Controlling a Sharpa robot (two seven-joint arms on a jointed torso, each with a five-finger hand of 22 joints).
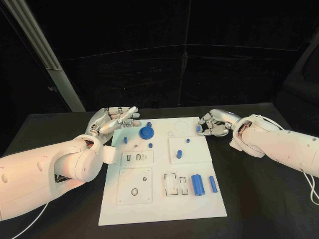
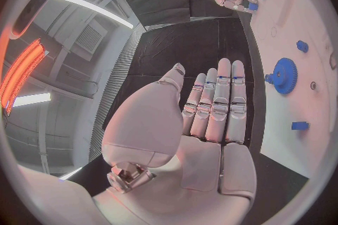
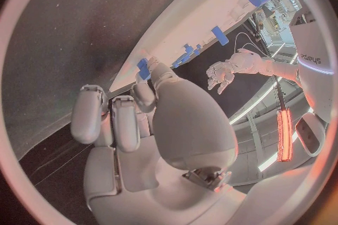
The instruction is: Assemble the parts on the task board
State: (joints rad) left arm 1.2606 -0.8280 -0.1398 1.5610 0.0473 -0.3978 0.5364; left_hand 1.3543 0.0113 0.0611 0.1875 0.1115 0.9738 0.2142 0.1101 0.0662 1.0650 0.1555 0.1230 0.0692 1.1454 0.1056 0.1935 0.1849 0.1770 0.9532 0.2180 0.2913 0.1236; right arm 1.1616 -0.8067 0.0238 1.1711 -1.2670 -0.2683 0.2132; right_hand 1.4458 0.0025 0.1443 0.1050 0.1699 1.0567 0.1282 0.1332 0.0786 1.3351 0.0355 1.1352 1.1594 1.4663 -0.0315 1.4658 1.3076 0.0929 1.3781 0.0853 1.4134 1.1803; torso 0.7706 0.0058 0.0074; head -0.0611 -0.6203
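1. 2 hands flank my task board point(image 1: 163, 199): left hand point(image 1: 116, 121) empty, fingers straight, at the far-left corner.
2. Right hand point(image 1: 216, 124) has its fingertips at a small blue part point(image 1: 199, 128) at the board's far-right edge.
3. Blue gear point(image 1: 146, 132) sits on the board.

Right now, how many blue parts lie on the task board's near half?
2: a thick blue cylinder and a slimmer blue rod right of it, by the task board's right edge; none looks hidden.

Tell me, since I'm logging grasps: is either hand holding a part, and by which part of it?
The right hand has a small blue part between its fingers at the board's edge; whether it holds the part, and at what exact spot, cannot be told. The left hand holds nothing.
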